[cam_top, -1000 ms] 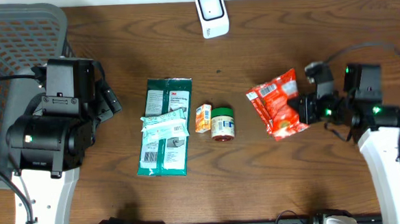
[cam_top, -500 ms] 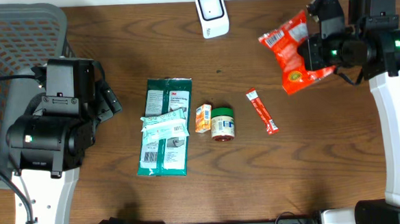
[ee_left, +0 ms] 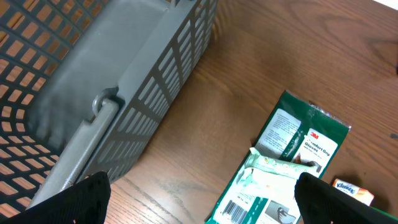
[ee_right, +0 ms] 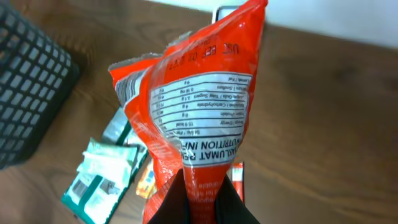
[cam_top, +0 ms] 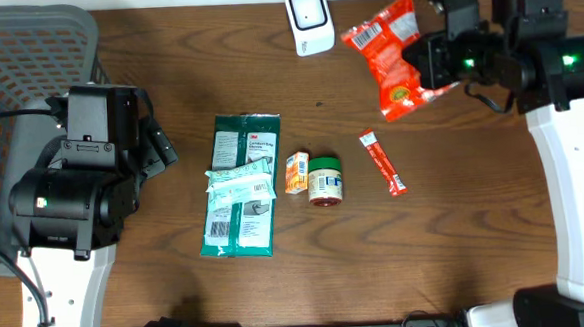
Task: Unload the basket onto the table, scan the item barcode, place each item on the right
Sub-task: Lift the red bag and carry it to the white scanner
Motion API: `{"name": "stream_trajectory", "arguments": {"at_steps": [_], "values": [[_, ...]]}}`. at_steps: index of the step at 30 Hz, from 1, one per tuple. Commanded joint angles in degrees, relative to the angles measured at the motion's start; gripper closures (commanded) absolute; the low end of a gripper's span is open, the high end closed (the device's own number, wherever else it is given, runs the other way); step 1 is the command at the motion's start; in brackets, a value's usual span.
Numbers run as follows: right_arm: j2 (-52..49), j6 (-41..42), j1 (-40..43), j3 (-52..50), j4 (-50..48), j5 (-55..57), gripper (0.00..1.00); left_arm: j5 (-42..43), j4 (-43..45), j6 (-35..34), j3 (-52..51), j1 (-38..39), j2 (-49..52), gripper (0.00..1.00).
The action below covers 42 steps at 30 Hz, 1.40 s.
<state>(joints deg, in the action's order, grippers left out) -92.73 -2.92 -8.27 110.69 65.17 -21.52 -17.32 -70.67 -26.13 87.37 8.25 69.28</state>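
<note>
- Overhead view: pinches the red snack bag (cam_top: 392,58) in the right gripper (cam_top: 429,61), jaws clenched on one edge of the bag, up at the far side of the table (cam_top: 478,264) and near the white scanner (cam_top: 310,20), on its right.
- Probably holds it there to bring a printed face toward the scanner window. Reads as the presenting step, with nothing visible to confirm a scan.
- Right wrist view: shows the bag's nutrition panel facing the wrist camera, text upside down. May therefore turn the opposite face outward, though cannot tell for sure.
- Can find the barcode from above: a striped patch at the bag's upper left edge.
- Holds the left gripper (ee_left: 205,202) spread wide and empty beside the grey basket (ee_left: 93,74), presumably idle for this step.
- Lying mid-table, untouched: green 3M pack (cam_top: 246,136) with a wipes packet (cam_top: 241,183) on top, orange box (cam_top: 295,171) just beside a jar (cam_top: 324,179), and a red stick sachet (cam_top: 383,163) apart to the right.
- Shows the right fingertips in front of the bag from above. Cuts off the basket at the frame edge, and shows only the left fingertips at the bottom corners of the left wrist view.
</note>
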Motion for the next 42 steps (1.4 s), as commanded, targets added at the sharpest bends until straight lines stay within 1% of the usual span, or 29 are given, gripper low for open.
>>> {"name": "stream_trajectory", "arguments": {"at_steps": [1,3,6,8,13,16,18,21,25,30,32,38,42], "values": [[-4.0,2.1,-3.4,10.9,1.8,6.9,0.99,-1.2,-0.2,-0.1,0.2,-0.3,0.0,0.05],[-7.0,1.8,-5.0,16.0,3.5,10.8,0.99,-1.2,-0.3,-0.1,0.2,-0.3,0.0,0.05],[-11.3,-2.5,-8.0,20.4,3.2,16.7,0.99,-1.2,-0.3,-0.1,0.2,-0.3,0.0,0.05],[-13.4,-4.3,-10.3,20.5,1.2,22.7,0.99,-1.2,-0.3,-0.1,0.2,-0.3,0.0,0.05],[-20.4,-12.1,-15.7,20.5,-4.8,39.0,0.99,-1.2,-0.2,-0.1,0.2,-0.3,0.0,0.05],[-24.5,-17.0,-17.3,20.5,-9.4,46.7,0.99,-1.2,-0.3,-0.1,0.2,-0.3,0.0,0.05],[-26.7,-18.6,-17.7,20.5,-12.7,50.9,0.99,-1.2,-0.2,-0.1,0.2,-0.3,0.0,0.05],[-29.7,-21.2,-18.2,20.5,-17.3,54.1,0.99,-1.2,-0.3,-0.1,0.2,-0.3,0.0,0.05],[-33.1,-25.2,-18.4,20.5,-22.4,55.0,0.99,-1.2,-0.3,-0.1,0.2,-0.3,0.0,0.05],[-37.2,-25.8,-18.6,20.5,-28.2,58.2,0.99,-1.2,-0.3,-0.1,0.2,-0.3,0.0,0.05],[-38.9,-27.8,-18.8,20.5,-30.7,59.1,0.99,-1.2,-0.2,-0.1,0.2,-0.3,0.0,0.05],[-44.7,-42.2,-21.8,20.5,-38.9,68.8,0.99,-1.2,-0.3,-0.1,0.2,-0.3,0.0,0.05],[-47.7,-49.8,-23.9,20.5,-44.4,73.4,0.99,-1.2,-0.2,-0.1,0.2,-0.3,0.0,0.05]]}}
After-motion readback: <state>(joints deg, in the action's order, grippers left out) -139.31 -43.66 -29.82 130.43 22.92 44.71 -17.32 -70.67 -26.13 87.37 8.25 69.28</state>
